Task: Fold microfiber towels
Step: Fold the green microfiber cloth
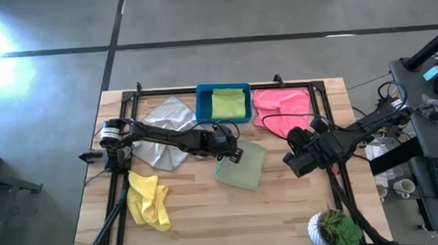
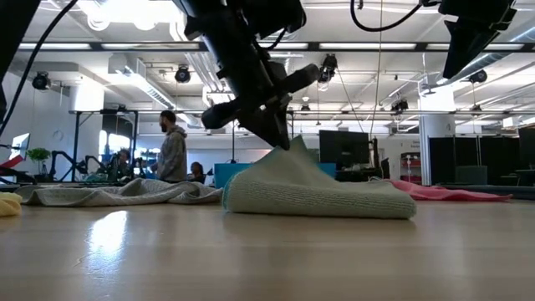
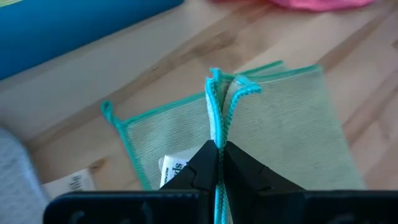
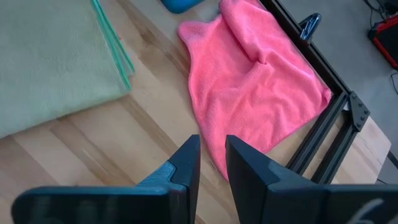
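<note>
A pale sage green towel point(image 1: 244, 166), folded, lies mid-table, and my left gripper point(image 3: 219, 155) is shut on its teal-hemmed edge. In the low view the towel point(image 2: 334, 196) rises to a peak under that gripper point(image 2: 280, 140). My right gripper point(image 4: 212, 158) hangs above the table's right part, narrowly open with nothing between its fingers, over the rumpled pink towel point(image 4: 255, 81). A light grey towel point(image 1: 163, 129) lies crumpled at the left under my left arm. A yellow towel point(image 1: 149, 201) lies bunched at the near left. A lime green towel point(image 1: 228, 103) sits in the blue bin. My left gripper pinches two teal-hemmed edges point(image 3: 219, 124) of the sage towel together between its two fingers, so more than one layer. It comes slanting down from the table's left. The pinched edge stands up as a peak point(image 2: 288, 150), while the rest of the towel lies on the table.
The blue bin point(image 1: 222, 88) stands at the table's far middle. A black frame rail point(image 1: 332, 124) runs round the table. A potted plant point(image 1: 336, 229) stands at the near right corner. People point(image 2: 173, 149) are in the room beyond the table.
</note>
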You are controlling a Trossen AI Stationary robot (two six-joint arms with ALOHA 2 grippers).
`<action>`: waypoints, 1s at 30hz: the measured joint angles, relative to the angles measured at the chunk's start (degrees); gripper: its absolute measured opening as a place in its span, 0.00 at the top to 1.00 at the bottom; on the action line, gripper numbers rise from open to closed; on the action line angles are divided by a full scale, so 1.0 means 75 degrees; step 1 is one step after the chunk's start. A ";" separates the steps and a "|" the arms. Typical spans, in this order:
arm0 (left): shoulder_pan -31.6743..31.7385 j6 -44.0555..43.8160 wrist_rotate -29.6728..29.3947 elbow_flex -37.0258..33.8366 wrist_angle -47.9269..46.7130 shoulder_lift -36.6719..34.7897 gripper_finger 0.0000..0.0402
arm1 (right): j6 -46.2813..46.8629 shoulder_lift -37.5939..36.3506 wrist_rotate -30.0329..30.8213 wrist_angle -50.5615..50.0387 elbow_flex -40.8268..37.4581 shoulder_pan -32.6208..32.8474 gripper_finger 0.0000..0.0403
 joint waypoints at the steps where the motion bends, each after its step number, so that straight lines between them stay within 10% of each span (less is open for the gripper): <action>1: 0.0004 0.0000 -0.0022 0.0000 -0.0083 0.0000 0.98 | 0.0000 0.0000 -0.0003 0.0010 0.0000 -0.0001 0.83; 10: 0.0054 0.0067 -0.0333 0.0000 -0.0349 0.0000 0.96 | 0.0000 0.0000 -0.0098 0.0033 0.0000 -0.0001 0.83; 22: 0.0101 0.0130 -0.0268 0.0000 -0.0315 -0.0031 0.69 | -0.0013 0.0000 -0.0143 0.0010 0.0000 0.0000 0.83; 30: 0.0053 0.1632 0.1469 0.0017 0.2129 0.0172 0.68 | -0.0210 -0.0003 -0.0143 0.0012 0.0000 -0.0002 0.83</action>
